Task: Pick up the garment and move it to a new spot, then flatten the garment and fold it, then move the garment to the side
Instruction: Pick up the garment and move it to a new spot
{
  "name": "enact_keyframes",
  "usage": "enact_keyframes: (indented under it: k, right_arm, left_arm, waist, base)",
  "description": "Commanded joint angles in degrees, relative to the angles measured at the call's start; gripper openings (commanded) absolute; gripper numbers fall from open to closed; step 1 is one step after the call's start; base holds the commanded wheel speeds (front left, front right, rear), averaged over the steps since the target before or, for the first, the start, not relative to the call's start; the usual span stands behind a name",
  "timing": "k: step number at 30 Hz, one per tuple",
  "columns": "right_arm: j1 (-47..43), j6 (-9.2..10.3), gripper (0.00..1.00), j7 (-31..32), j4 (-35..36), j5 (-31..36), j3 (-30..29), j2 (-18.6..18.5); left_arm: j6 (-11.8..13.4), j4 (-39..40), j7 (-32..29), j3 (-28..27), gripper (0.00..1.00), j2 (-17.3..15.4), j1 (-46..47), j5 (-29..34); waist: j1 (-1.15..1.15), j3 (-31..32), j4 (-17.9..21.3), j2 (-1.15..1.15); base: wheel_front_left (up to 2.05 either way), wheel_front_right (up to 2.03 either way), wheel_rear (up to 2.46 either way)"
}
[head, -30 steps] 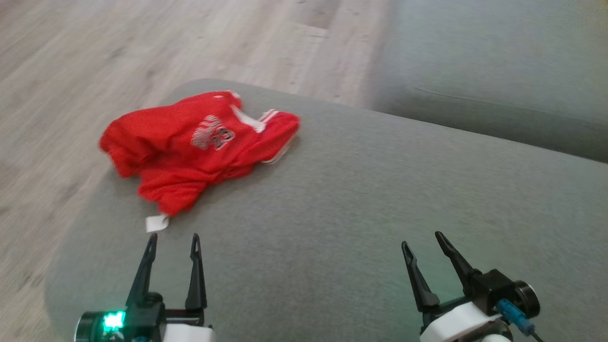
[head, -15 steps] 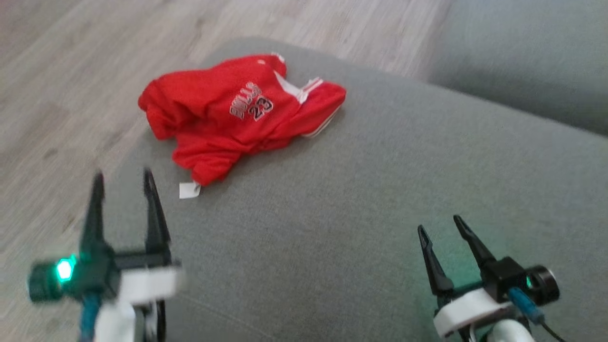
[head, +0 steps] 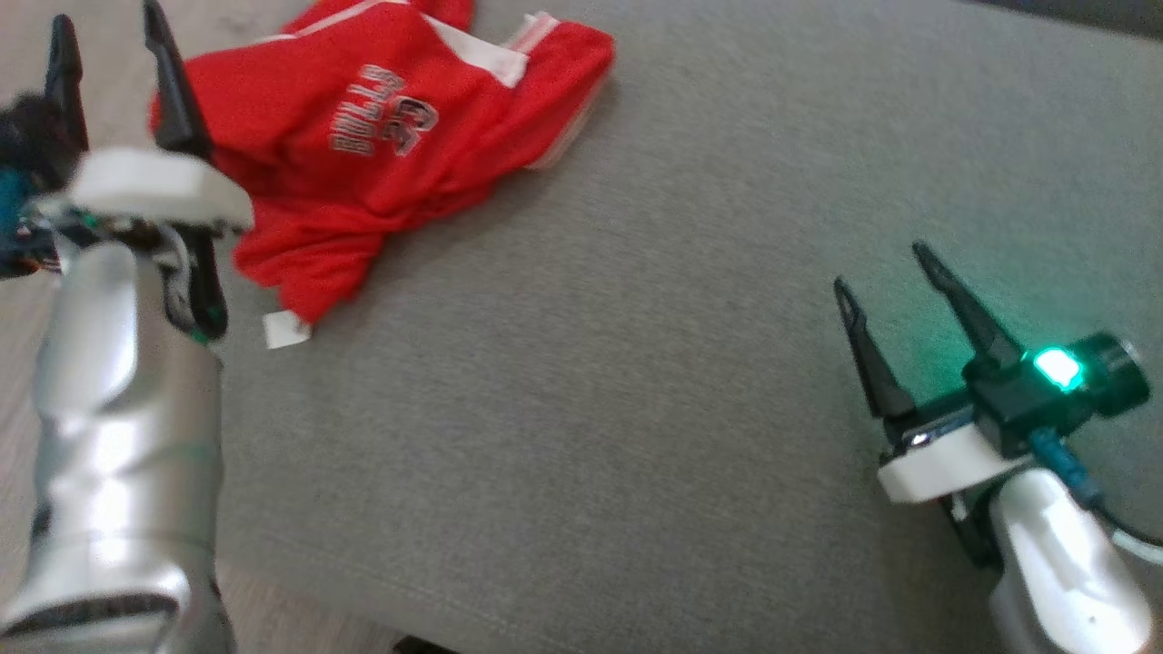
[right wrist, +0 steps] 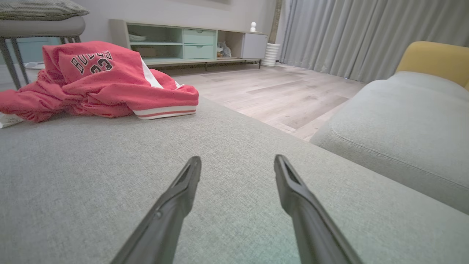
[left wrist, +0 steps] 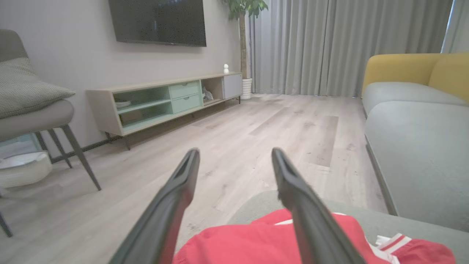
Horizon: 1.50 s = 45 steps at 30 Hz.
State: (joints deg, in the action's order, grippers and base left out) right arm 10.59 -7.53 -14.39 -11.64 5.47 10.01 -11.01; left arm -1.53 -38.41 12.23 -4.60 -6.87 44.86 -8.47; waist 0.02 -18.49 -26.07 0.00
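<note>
One grey cushion [head: 636, 381] is carrying the crumpled red garment [head: 382, 154] at its far left corner. The left gripper [head: 104, 16] is hovering at the garment's left edge, jaws spread and empty. The right gripper [head: 879, 267] is hanging well apart over bare cushion, jaws likewise spread. A white tag [head: 283, 329] is lying at the garment's near tip.

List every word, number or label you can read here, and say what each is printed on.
"BULLS": on the front of the red jersey, slightly creased.
"23": just below it on the same jersey.
White tag at the jersey's hem: any print is too small to read.
</note>
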Motion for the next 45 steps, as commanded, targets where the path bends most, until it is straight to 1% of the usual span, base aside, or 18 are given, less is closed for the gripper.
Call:
enact_keyframes:
  k: [1,2,3,6,9,11,13,14,15,17,20,22,26,29,33,38,39,45]
  right_arm:
    - [1.39,0.04,1.00,-0.61,2.35,0.37,1.46,-0.59]
    - [1.95,0.04,1.00,-0.61,2.78,0.40,1.59,-0.88]
    - [2.97,0.04,1.00,-0.61,3.49,0.51,1.72,-1.40]
    - [3.60,0.04,1.00,-0.61,4.11,0.66,2.13,-2.00]
    - [3.48,0.04,1.00,-0.61,4.89,0.78,1.63,-2.36]
    - [3.23,0.04,1.00,-0.61,5.22,0.83,1.21,-2.56]
    - [3.08,0.04,1.00,-0.61,5.29,0.74,0.74,-2.58]
    - [3.09,0.04,1.00,-0.61,5.32,0.75,0.59,-2.57]
    - [3.16,0.04,1.00,-0.61,5.31,0.80,0.47,-2.48]
    - [3.34,0.04,1.00,-0.61,5.15,0.84,0.35,-2.24]
    - [3.63,0.04,1.00,-0.61,4.81,0.78,0.67,-1.75]
    - [3.83,0.04,1.00,-0.61,4.57,0.64,1.08,-1.34]
    - [3.99,0.04,1.00,-0.61,3.94,-0.01,1.81,0.03]
    - [3.72,0.04,1.00,-0.61,3.41,-0.50,2.05,1.65]
    - [2.83,0.04,1.00,-0.61,3.04,-1.18,2.13,4.03]
    - [1.18,0.04,1.00,-0.61,2.81,-1.96,1.70,6.27]
    - [1.18,0.04,1.00,-0.61,2.81,-1.96,1.70,6.27]
    - [-1.14,0.04,1.00,-0.61,3.86,-2.39,2.05,7.72]
  left_arm:
    - [-0.11,-1.14,-1.32,-2.53,1.00,-2.82,2.61,-1.22]
    - [-0.44,-4.77,-2.89,-3.30,1.00,-3.23,4.77,-2.37]
    - [-1.11,-11.42,-5.91,-4.85,1.00,-3.65,8.22,-4.82]
    - [-1.38,-19.70,-10.10,-6.16,1.00,-4.68,10.96,-6.85]
    - [-0.11,-25.93,-12.91,-5.82,1.00,-5.90,12.14,-6.53]
    - [-0.37,-28.83,-14.01,-5.81,1.00,-5.88,12.65,-6.92]
    - [-1.01,-30.28,-13.26,-6.00,1.00,-5.79,13.12,-7.49]
    - [-1.36,-30.63,-12.43,-5.98,0.44,-5.79,13.33,-7.65]
    - [-1.78,-30.79,-11.27,-5.76,0.00,-5.85,13.49,-7.58]
    - [-1.96,-30.71,-8.13,-5.28,0.00,-6.33,13.94,-7.17]
    - [-1.03,-29.98,-2.14,-3.91,0.00,-7.35,15.03,-5.58]
    - [-1.14,-29.40,0.32,-2.95,0.00,-8.35,16.19,-4.57]
    - [-1.05,-25.89,2.47,-0.55,0.00,-9.74,18.48,-1.94]
    - [-2.11,-22.43,2.70,0.85,0.00,-10.17,19.99,-0.83]
    - [-3.64,-16.46,2.74,3.11,0.00,-10.79,21.68,0.67]
    - [-4.98,-9.58,2.56,6.53,0.00,-10.65,24.27,1.70]
    - [-4.98,-9.58,2.56,6.53,0.00,-10.65,24.27,1.70]
    - [-5.64,-2.78,-1.81,9.04,0.00,-9.36,25.36,-0.21]
  waist:
    - [-0.02,-3.69,3.55,0.00]
    - [-0.02,-4.65,4.39,0.00]
    - [-0.02,-6.13,5.79,0.00]
    - [-0.02,-7.71,7.75,0.00]
    - [-0.02,-8.92,8.61,0.00]
    - [-0.02,-9.43,8.81,0.00]
    - [-0.02,-9.70,8.85,0.00]
    - [-0.02,-9.82,8.83,0.00]
    - [-0.02,-9.89,8.77,0.00]
    - [-0.02,-9.85,8.57,0.00]
    - [-0.02,-9.19,8.27,0.00]
    - [-0.02,-8.41,8.26,0.00]
    - [-0.02,-5.54,8.92,0.00]
    - [-0.02,-2.17,10.36,0.00]
    - [-0.02,2.66,13.50,0.00]
    - [-0.02,7.93,19.33,0.00]
    - [-0.02,7.93,19.33,0.00]
    - [-0.02,12.29,28.22,0.00]
  base:
    - [0.00,0.00,0.00]
    - [0.00,0.00,0.00]
    - [0.00,0.00,0.00]
    - [0.00,0.00,0.00]
    - [0.00,0.00,0.00]
    - [0.00,0.00,0.00]
    - [0.00,0.00,0.00]
    - [0.00,0.00,0.00]
    - [0.00,0.00,0.00]
    - [0.00,0.00,0.00]
    - [0.00,0.00,0.00]
    - [0.00,0.00,0.00]
    - [0.00,0.00,0.00]
    - [0.00,0.00,0.00]
    - [0.00,0.00,0.00]
    - [0.00,0.00,0.00]
    - [0.00,0.00,0.00]
    - [0.00,0.00,0.00]
